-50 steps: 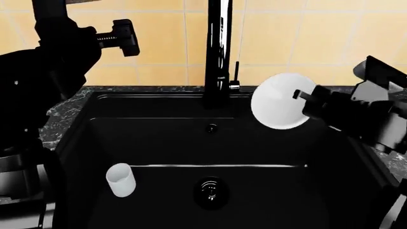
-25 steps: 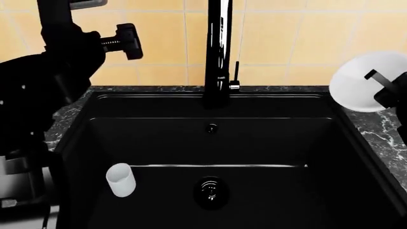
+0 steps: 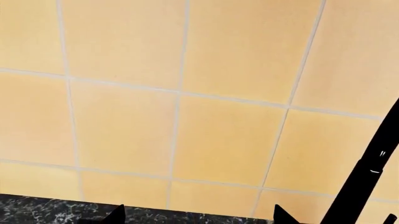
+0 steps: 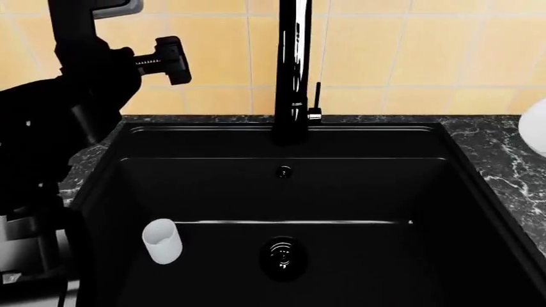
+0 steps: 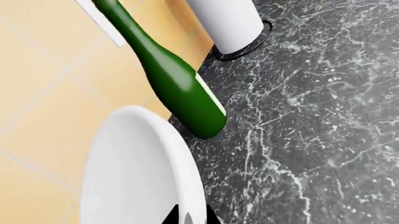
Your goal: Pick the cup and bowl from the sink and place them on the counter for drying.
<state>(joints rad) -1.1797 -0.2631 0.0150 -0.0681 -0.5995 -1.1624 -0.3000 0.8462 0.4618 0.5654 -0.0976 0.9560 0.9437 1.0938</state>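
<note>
Far left of the head view: left gripper raised in front of the yellow wall tiles, above the bench's left rear corner. In the left wrist view, left gripper spread wide, only two black fingertips showing, nothing between them, facing tile and a strip of marbled bench.

Next, low in the black sink: cup, white, on the basin floor near the left wall, slightly tilted, open end up. Touched by nothing.

Centre: round chrome drain on the floor, well right of the cup. Behind it, tall glossy black faucet rising from the rear edge.

Right of the basin: dark veined bench. At the very right edge, cut off by the frame, a white curve of the bowl, out of the sink and over the bench.

In the right wrist view: right gripper pinching the bowl by its rim, dark tips either side of the white edge. Held above the bench, apart from it, beside the tiled wall. Near the bowl, a green bottle; beyond that, a white cylinder on a dark ring base.
</note>
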